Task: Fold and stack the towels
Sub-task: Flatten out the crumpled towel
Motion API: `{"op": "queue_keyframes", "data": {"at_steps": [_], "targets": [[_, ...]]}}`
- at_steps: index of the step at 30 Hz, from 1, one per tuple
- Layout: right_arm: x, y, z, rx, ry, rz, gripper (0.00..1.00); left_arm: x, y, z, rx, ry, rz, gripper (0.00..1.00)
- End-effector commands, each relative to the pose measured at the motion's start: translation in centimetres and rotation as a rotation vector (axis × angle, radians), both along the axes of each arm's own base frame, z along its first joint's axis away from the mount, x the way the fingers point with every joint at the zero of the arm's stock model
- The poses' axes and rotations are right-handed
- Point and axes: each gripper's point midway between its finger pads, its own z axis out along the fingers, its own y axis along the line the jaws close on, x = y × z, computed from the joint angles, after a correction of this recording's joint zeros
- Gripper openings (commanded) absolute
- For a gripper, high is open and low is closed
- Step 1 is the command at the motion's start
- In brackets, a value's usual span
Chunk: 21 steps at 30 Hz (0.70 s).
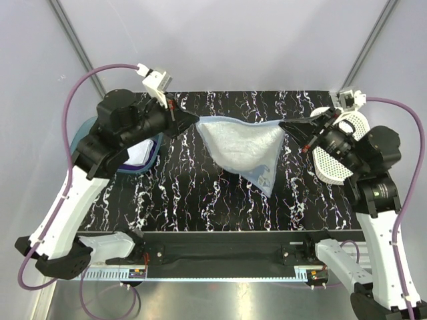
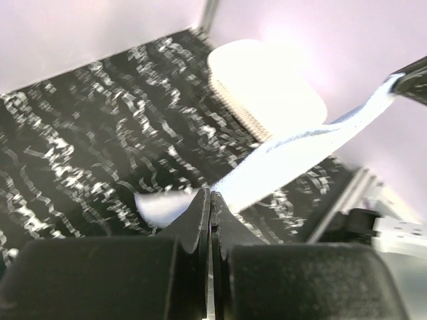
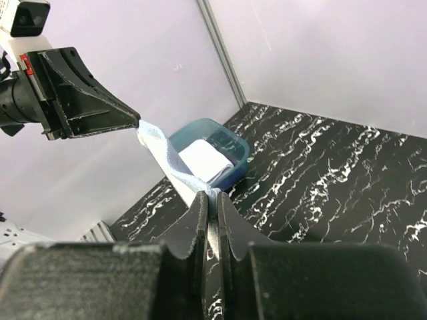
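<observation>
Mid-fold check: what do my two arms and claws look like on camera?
The left arm and right arm have white lower links and bulky black wrist housings. The left claw and right claw are black, tapering to a narrow wedge. A purple cable loops to each wrist's white camera block. A small red mark sits by the left claw's base.

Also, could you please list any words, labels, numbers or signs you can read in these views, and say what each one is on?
No text can be read in any view.
Blue towel: no label or print visible.
Tray and basket: no markings.
Rail at the near edge: its tiny parts are too small to read.
</observation>
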Motion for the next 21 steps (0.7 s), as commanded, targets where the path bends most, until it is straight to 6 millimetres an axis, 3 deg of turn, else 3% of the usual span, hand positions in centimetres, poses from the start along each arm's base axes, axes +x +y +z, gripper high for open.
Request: {"op": "queue_keyframes", "data": {"at_steps": [1, 3, 5, 7, 9, 11, 12, 13, 15, 16, 18, 19, 20, 21], "targets": [[-1.0, 0.2, 2.5, 0.052, -0.050, 0.022, 0.00, -2.0, -0.1, 4.1, -0.112, -0.068, -0.053, 0.00], [-1.1, -0.1, 3.9, 0.066, -0.077, -0.001, 0.00, -1.7, 0.1, 4.7, -0.101, -0.082, -0.036, 0.00], [0.0, -0.4, 4.5, 0.076, -0.085, -0.038, 0.00, -0.1, 0.0, 3.4, -0.041, -0.057, 0.007, 0.00], [2.7, -1.0, 3.8, 0.064, -0.067, -0.110, 0.00, 0.9, 0.3, 2.7, 0.002, -0.042, 0.044, 0.00], [5.3, -1.8, 2.9, 0.032, -0.052, -0.195, 0.00, 3.4, 0.2, 1.2, 0.061, -0.030, 0.105, 0.00], [8.9, -1.9, 0.6, -0.005, 0.000, -0.239, 0.00, 5.6, 0.7, 1.0, 0.086, -0.028, 0.166, 0.00], [10.3, -2.0, -0.3, -0.032, 0.007, -0.258, 0.00, 7.8, 0.1, -0.9, 0.126, 0.008, 0.180, 0.00], [13.0, -1.9, -2.0, -0.055, 0.044, -0.278, 0.00, 9.5, 1.1, -1.0, 0.139, 0.009, 0.232, 0.00], [15.7, -1.6, -3.8, -0.090, 0.061, -0.289, 0.00, 12.5, 1.1, -2.9, 0.176, 0.035, 0.258, 0.00], [18.2, -1.0, -5.8, -0.109, 0.083, -0.281, 0.00, 15.3, 1.1, -5.4, 0.205, 0.081, 0.272, 0.00], [20.6, -0.2, -7.8, -0.141, 0.090, -0.248, 0.00, 18.3, 1.1, -6.5, 0.204, 0.065, 0.277, 0.00], [22.8, 0.4, -11.1, -0.170, 0.146, -0.234, 0.00, 21.0, 1.3, -9.5, 0.234, 0.111, 0.289, 0.00], [24.2, 0.7, -10.8, -0.171, 0.115, -0.228, 0.00, 22.5, 1.5, -9.4, 0.237, 0.090, 0.298, 0.00], [25.4, 0.9, -11.9, -0.186, 0.122, -0.225, 0.00, 24.1, 1.6, -10.5, 0.246, 0.094, 0.304, 0.00]]}}
